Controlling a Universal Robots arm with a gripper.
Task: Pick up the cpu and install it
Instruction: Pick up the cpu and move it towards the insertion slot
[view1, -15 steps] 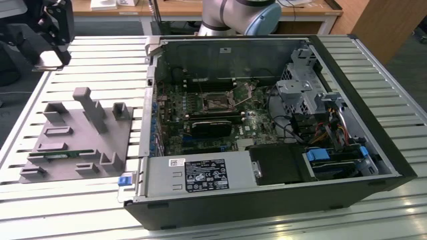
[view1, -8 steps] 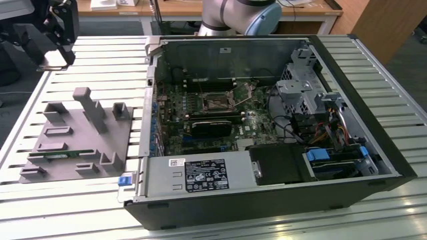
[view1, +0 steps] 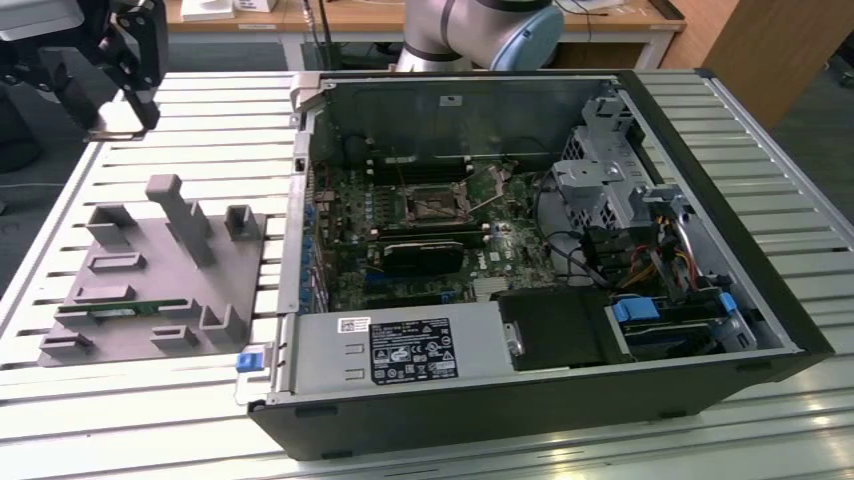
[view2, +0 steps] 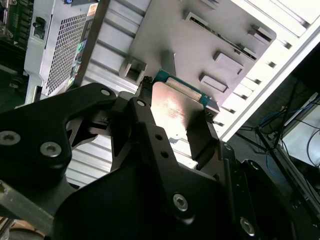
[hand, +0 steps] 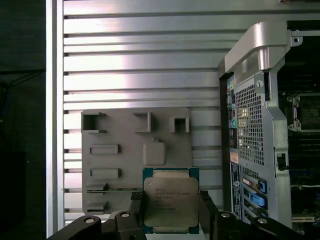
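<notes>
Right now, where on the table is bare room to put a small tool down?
Free: the slatted table between the grey tray and the far edge, and the near strip in front of tray and computer case. Crowded: the tray's posts and the case's inside. The gripper holds the cpu.

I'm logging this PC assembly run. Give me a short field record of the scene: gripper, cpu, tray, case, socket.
gripper: shut on the cpu, up above the table near the tray
cpu: between the fingers, metal top facing the first wrist view
tray: grey, on the slatted table, at the exterior view's left of the case
case: open, lying on its side
socket: inside the case, cpu not in it
</notes>
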